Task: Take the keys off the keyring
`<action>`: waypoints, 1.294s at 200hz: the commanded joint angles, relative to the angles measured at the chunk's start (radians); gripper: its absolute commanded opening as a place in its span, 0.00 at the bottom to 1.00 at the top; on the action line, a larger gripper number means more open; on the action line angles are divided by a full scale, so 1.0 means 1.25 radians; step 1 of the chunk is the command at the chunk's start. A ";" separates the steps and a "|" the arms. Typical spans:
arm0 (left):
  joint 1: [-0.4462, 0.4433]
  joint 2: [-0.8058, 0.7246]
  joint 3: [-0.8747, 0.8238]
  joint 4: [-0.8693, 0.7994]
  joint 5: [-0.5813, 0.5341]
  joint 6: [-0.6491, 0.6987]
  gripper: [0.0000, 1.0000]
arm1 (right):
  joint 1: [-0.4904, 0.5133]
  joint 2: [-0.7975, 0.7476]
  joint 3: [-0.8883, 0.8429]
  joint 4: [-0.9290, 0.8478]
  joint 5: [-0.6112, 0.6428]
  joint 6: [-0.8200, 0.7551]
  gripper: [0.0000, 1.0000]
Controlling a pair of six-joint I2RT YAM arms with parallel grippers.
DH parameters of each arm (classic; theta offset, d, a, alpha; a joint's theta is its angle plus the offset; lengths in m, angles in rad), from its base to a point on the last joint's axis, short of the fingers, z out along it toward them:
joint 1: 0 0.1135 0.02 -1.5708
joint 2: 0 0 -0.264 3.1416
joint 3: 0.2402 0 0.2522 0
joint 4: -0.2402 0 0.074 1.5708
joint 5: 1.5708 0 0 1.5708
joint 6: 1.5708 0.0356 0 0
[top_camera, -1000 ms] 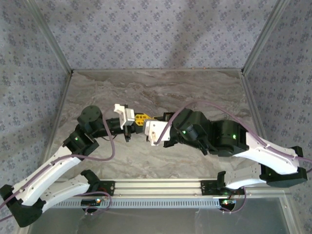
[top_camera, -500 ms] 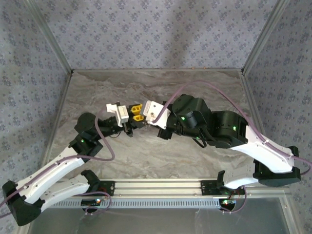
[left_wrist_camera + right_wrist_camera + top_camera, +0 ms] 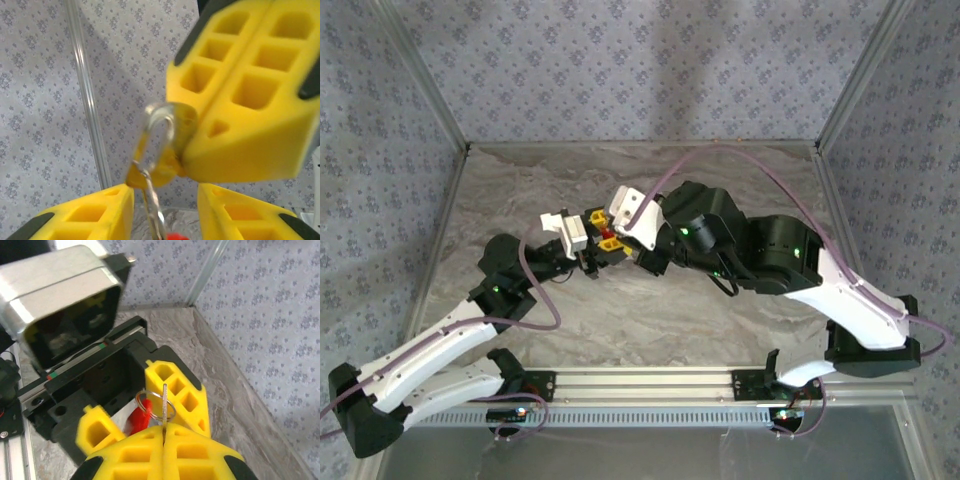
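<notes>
The left gripper stands just left of the keyring. Its jaws are parted, with one yellow finger on each side of the keyring. The keyring is held up over the bench, its red tag beside the wire loop. From the right of the keyring, the right gripper has its jaws closed tight on this loop.

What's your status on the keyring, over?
Right gripper shut on silvery wire keyring. Left gripper open, fingers either side of it. Small red plastic tag hangs from it. No obstruction seen.
</notes>
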 commanded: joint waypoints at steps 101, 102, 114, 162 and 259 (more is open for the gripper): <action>-0.006 0.019 -0.068 0.132 -0.109 0.002 0.47 | -0.068 0.070 0.134 -0.195 -0.029 0.130 0.00; -0.005 0.019 -0.068 0.132 -0.109 0.003 0.47 | -0.068 0.070 0.134 -0.194 -0.030 0.130 0.00; -0.006 0.026 -0.060 0.137 -0.110 0.010 0.47 | -0.072 0.070 0.135 -0.194 -0.041 0.136 0.00; -0.004 0.060 -0.038 0.156 -0.109 0.026 0.45 | -0.076 0.063 0.128 -0.185 -0.057 0.145 0.00; -0.003 0.085 -0.018 0.208 -0.095 0.040 0.30 | -0.079 0.044 0.112 -0.162 -0.071 0.157 0.00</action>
